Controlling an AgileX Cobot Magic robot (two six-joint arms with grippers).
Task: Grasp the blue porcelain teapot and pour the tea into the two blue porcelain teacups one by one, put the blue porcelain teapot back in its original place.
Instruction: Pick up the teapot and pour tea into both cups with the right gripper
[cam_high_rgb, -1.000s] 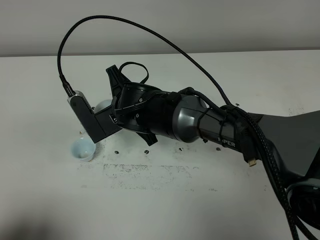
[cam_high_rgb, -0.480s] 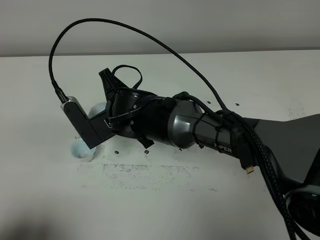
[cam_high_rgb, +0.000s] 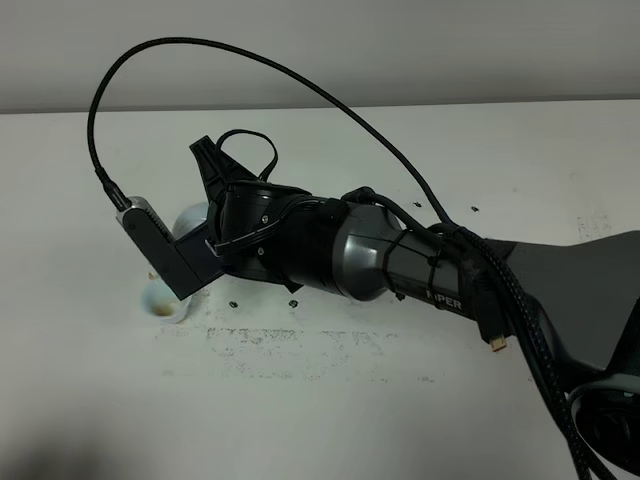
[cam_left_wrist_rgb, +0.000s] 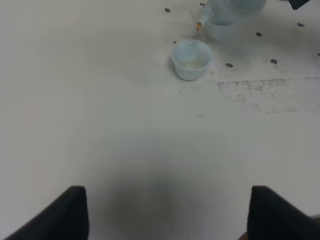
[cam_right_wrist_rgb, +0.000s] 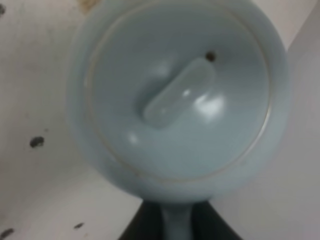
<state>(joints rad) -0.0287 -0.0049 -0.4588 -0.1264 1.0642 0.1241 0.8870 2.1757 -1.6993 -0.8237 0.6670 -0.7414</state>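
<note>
**Teapot in the right grip, close above the cups**

From the right wrist: teapot (cam_right_wrist_rgb: 180, 100) filling almost the whole picture, pale blue and glossy. Lid (cam_right_wrist_rgb: 125, 75) in place, with long knob (cam_right_wrist_rgb: 177, 92) and a small hole near its tip. Handle (cam_right_wrist_rgb: 176, 215) pinched between the dark fingers of right gripper (cam_right_wrist_rgb: 176, 227), so clenched on the teapot and not released.

From the high camera: right arm reaching across to the left part of white table (cam_high_rgb: 320, 400), black cable (cam_high_rgb: 300, 85) arching above it. Only a small pale patch of the teapot visible there, just beside the wrist camera.

From the left wrist: cup (cam_left_wrist_rgb: 190, 59) standing upright on the table, alone, pale inside. Brownish tip of spout (cam_left_wrist_rgb: 199, 23) just beyond its far rim, not touching. Under the teapot a second cup (cam_left_wrist_rgb: 220, 31), it seems, mostly covered; hard to tell more. Whether anything runs out of the spout, cannot tell. Dark specks (cam_left_wrist_rgb: 228, 65) scattered on the table around the cups.

Left gripper (cam_left_wrist_rgb: 167, 192) well apart from all of this, fingers spread wide at both lower corners, holding nothing.
</note>
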